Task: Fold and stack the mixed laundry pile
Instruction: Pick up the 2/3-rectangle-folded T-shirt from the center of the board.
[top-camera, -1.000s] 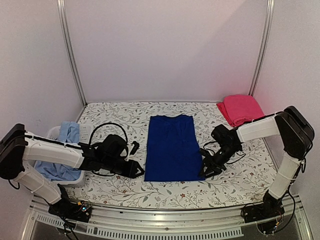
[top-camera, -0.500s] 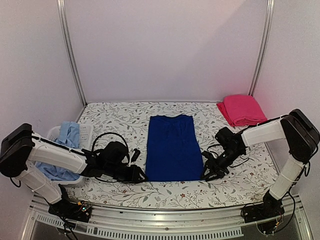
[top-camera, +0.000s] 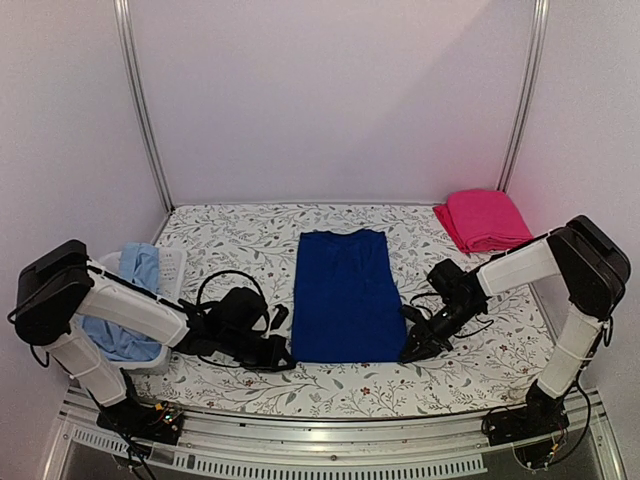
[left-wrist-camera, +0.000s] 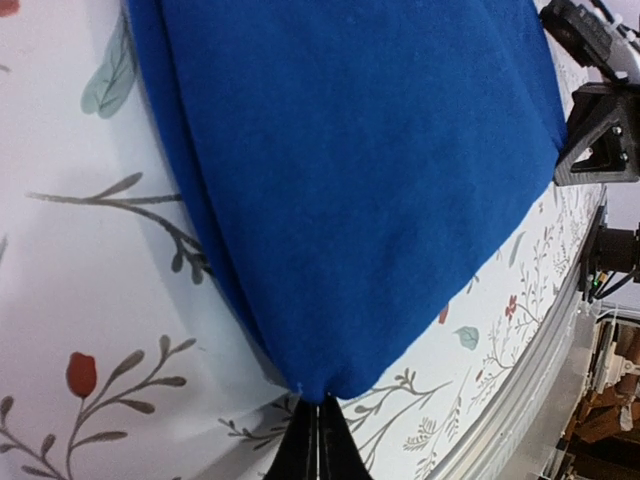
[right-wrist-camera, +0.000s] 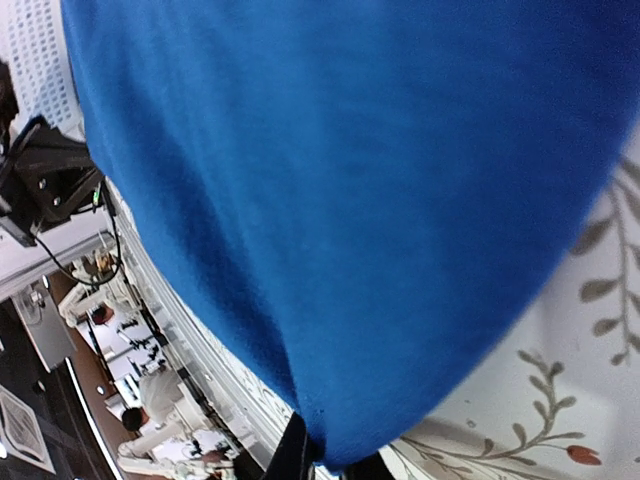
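Moved since a second ago: both arms, brought inward and down to the near hem of the royal-blue shirt (top-camera: 345, 295); both pairs of jaws, then parted, now drawn in.

Left gripper (top-camera: 285, 355): jaws shut flat together, the shirt's 7 o'clock corner pinched at their tips.

Right gripper (top-camera: 410, 349): jaws narrow, the 5 o'clock corner seen between them. The grip is judged taken, though little cloth is caught.

Shirt: laid flat as a narrow panel at mid-table on the floral table cover (top-camera: 230, 240).

Red-pink garment (top-camera: 482, 218): folded, at 2 o'clock.

Light-blue shirt (top-camera: 135, 268): in the white basket (top-camera: 172, 262), at 9 o'clock.

Handling note: the hem is best raised by both corners together, kept level, and carried toward 12 o'clock so that the edges are matched. So shallow a pinch may be lost if the cloth is pulled sideways.
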